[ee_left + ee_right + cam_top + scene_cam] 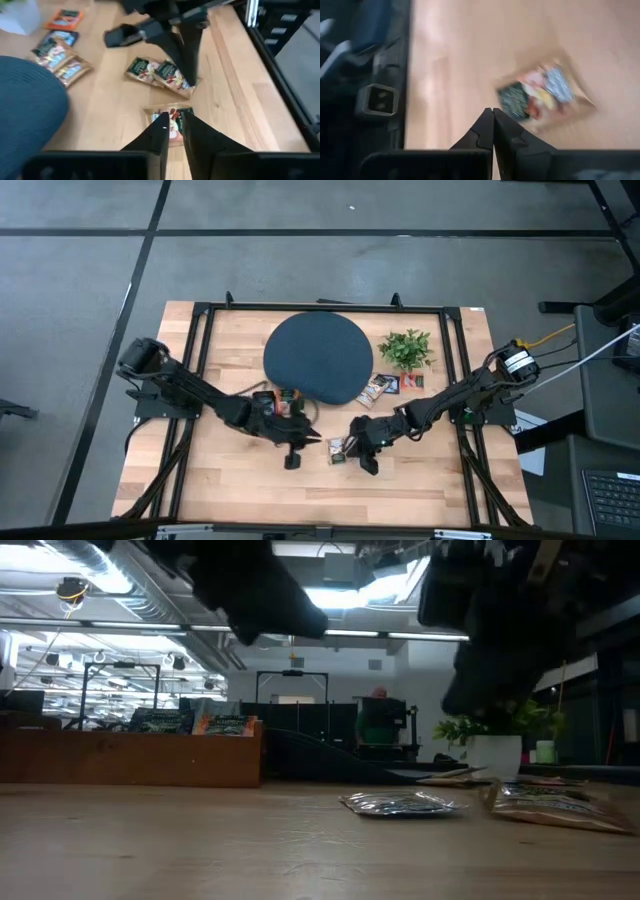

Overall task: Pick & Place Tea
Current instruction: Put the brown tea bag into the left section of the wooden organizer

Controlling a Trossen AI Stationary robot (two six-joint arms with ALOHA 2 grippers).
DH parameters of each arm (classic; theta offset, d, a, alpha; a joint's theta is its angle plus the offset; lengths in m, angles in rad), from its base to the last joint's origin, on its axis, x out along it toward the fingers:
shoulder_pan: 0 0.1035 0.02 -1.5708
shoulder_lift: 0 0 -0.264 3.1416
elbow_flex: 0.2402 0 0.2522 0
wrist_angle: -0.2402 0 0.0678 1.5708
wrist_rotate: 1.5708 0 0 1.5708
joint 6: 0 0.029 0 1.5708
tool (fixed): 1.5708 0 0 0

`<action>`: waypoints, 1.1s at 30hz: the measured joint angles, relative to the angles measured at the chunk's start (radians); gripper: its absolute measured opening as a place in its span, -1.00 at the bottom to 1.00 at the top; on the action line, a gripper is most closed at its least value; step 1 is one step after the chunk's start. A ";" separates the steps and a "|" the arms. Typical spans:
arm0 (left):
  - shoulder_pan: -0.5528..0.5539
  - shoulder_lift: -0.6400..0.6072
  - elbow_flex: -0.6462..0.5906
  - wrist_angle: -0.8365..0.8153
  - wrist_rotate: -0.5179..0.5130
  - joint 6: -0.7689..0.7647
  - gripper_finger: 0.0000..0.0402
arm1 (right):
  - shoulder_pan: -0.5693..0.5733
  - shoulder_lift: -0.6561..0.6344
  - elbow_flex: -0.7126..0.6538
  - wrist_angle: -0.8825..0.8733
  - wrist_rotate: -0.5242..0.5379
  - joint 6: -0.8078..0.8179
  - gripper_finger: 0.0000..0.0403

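Several tea sachets lie flat on the wooden table. One sachet (170, 131) lies just beyond my left gripper (175, 120) (303, 442), which hovers over it, open by a narrow gap. A pair of overlapping sachets (160, 74) (337, 450) lies under my right gripper (493, 111) (187, 80), which is shut with nothing between its fingers; one sachet (545, 95) shows beside its tips. More sachets (378, 387) (55, 52) lie by the round dark disc (318, 358). Others (277, 397) sit beside my left arm.
A small green plant in a white pot (406, 348) stands right of the disc at the back. A black frame (200, 320) runs around the table's edges. The two grippers face each other closely at the table's middle front. Bare wood lies toward the near edge.
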 joint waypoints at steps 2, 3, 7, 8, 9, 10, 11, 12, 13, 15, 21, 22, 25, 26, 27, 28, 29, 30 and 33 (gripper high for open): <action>0.000 0.045 0.046 -0.034 0.010 -0.001 -0.83 | 0.008 0.000 0.000 -0.045 0.024 0.085 -0.97; 0.000 0.067 0.068 -0.049 0.019 -0.001 -0.86 | 0.014 0.000 0.000 -0.064 0.030 0.124 -0.96; 0.000 0.142 0.128 -0.091 0.031 -0.012 -0.98 | 0.034 0.000 0.000 -0.142 0.033 0.233 -0.96; 0.000 0.154 0.136 -0.094 0.032 -0.018 -0.98 | 0.040 -0.001 0.001 -0.167 0.035 0.251 -0.96; 0.000 0.165 0.143 -0.103 0.033 -0.022 -0.98 | 0.046 -0.003 0.009 -0.209 0.038 0.264 -0.96; 0.001 0.177 0.151 -0.105 0.037 -0.024 -0.98 | 0.051 -0.005 0.023 -0.256 0.044 0.267 -0.96; 0.004 0.190 0.160 -0.104 0.048 -0.025 -0.98 | 0.055 -0.005 0.042 -0.309 0.052 0.268 -0.96; 0.006 0.198 0.164 -0.108 0.056 -0.026 -0.99 | 0.061 -0.005 0.065 -0.366 0.065 0.268 -0.96; 0.007 0.205 0.167 -0.117 0.061 -0.027 -0.99 | 0.065 -0.005 0.090 -0.428 0.074 0.264 -0.96; 0.009 0.216 0.173 -0.112 0.073 -0.029 -0.99 | 0.072 -0.005 0.146 -0.535 0.083 0.238 -0.96; 0.009 0.218 0.173 -0.110 0.072 -0.029 -0.98 | 0.091 -0.007 0.276 -0.748 0.083 0.098 -0.96; 0.009 0.218 0.173 -0.108 0.072 -0.029 -0.99 | 0.091 -0.007 0.287 -0.775 0.083 0.094 -0.96; 0.009 0.218 0.173 -0.109 0.087 -0.029 -0.99 | 0.091 -0.007 0.298 -0.847 0.076 0.104 -0.93; 0.009 0.218 0.173 -0.109 0.093 -0.029 -0.99 | 0.091 -0.007 0.299 -0.862 0.065 0.106 -0.89; 0.009 0.218 0.173 -0.109 0.098 -0.029 -0.99 | 0.091 -0.007 0.299 -0.874 0.058 0.107 -0.85; 0.009 0.218 0.173 -0.110 0.099 -0.029 -0.99 | 0.091 -0.007 0.299 -0.878 0.059 0.107 -0.79; 0.009 0.218 0.173 -0.110 0.099 -0.029 -0.99 | 0.091 -0.007 0.299 -0.876 0.063 0.110 -0.73; 0.009 0.218 0.173 -0.109 0.099 -0.029 -0.99 | 0.090 -0.007 0.299 -0.863 0.071 0.114 -0.65; 0.009 0.218 0.173 -0.111 0.099 -0.029 -0.99 | 0.083 -0.007 0.299 -0.821 0.113 0.136 -0.42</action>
